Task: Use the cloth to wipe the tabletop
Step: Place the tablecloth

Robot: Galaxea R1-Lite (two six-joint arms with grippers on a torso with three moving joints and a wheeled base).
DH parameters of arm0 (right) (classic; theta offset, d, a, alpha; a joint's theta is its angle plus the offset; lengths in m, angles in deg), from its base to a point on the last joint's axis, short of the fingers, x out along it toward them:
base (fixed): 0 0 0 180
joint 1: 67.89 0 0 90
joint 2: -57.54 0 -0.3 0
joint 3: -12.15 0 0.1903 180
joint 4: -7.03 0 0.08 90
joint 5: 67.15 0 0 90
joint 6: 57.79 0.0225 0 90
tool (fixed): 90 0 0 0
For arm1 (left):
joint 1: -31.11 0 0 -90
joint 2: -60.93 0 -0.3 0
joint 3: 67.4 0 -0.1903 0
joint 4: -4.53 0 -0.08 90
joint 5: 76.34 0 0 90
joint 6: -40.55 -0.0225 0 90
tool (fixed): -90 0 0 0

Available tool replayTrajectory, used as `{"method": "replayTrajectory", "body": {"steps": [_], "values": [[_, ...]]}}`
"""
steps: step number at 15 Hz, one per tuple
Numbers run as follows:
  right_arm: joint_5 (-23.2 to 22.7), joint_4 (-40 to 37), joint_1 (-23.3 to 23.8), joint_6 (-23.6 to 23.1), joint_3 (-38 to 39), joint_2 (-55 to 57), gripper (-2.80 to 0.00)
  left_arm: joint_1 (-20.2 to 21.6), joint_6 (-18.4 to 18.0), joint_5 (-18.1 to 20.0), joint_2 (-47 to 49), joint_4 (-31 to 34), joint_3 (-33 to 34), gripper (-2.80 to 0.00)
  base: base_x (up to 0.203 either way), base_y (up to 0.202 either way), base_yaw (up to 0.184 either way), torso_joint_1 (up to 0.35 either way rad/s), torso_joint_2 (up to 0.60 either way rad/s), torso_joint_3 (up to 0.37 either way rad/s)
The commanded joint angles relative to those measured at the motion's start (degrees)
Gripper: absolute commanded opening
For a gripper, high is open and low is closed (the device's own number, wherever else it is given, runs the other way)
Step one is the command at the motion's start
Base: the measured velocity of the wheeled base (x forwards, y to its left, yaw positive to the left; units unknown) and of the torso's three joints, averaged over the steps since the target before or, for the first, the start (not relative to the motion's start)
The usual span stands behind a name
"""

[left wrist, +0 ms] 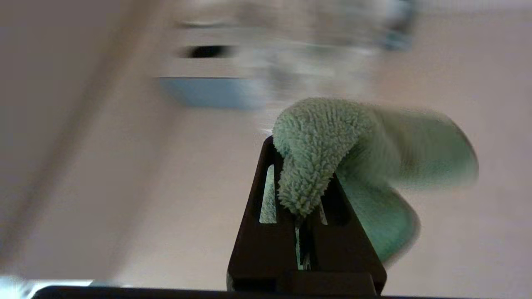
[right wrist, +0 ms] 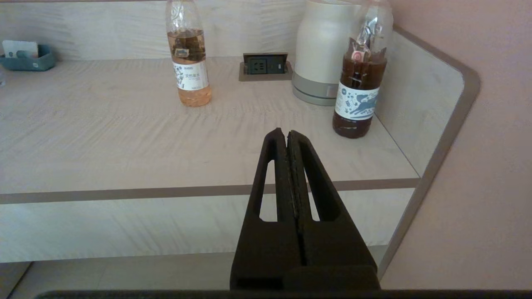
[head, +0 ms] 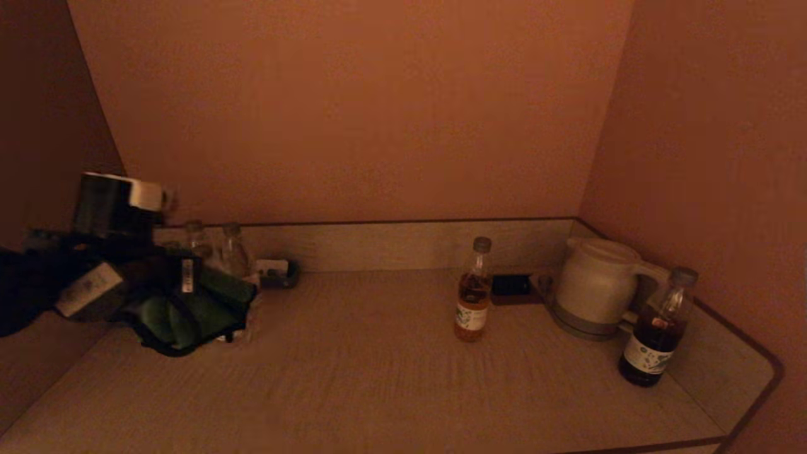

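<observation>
The green cloth [head: 189,312] hangs bunched at the far left of the tabletop [head: 378,378], held by my left gripper [head: 179,284]. In the left wrist view the gripper [left wrist: 301,166] is shut on a fold of the cloth [left wrist: 328,137], and the rest of the cloth trails off to one side over the tabletop [left wrist: 166,187]. My right gripper [right wrist: 286,135] is shut and empty, parked in front of the counter's front edge; it does not show in the head view.
A bottle of light tea [head: 474,293] stands mid-counter. A white kettle [head: 596,287] and a dark tea bottle [head: 656,331] stand at the right by the rounded corner. A socket [head: 510,285], several glass bottles [head: 217,249] and a small tray [head: 277,272] line the back.
</observation>
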Motion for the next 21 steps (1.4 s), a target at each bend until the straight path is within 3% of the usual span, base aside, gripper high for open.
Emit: {"method": "replayTrajectory", "body": {"steps": [1,7,13,16,21], "values": [[-0.01,0.04,-0.02,0.01,0.0,0.07,-2.8,6.98,-1.6,-0.14,-8.12,1.02,1.44,-2.8,0.0,0.0,0.0,0.0,0.0,0.0],[-0.01,0.04,-0.02,0.01,0.0,0.07,-2.8,23.01,-2.35,0.76,-12.63,4.24,2.62,-2.8,0.0,0.0,0.0,0.0,0.0,0.0],[-0.01,0.04,-0.02,0.01,0.0,0.07,-2.8,35.14,-0.93,2.23,-4.23,2.96,5.6,-2.8,0.0,0.0,0.0,0.0,0.0,0.0],[-0.01,0.04,-0.02,0.01,0.0,0.07,-2.8,38.72,-0.07,2.53,2.56,-0.28,5.58,-2.8,0.0,0.0,0.0,0.0,0.0,0.0],[-0.01,0.04,-0.02,0.01,0.0,0.07,-2.8,39.23,0.02,2.53,4.72,-2.56,5.07,-2.8,0.0,0.0,0.0,0.0,0.0,0.0]]}}
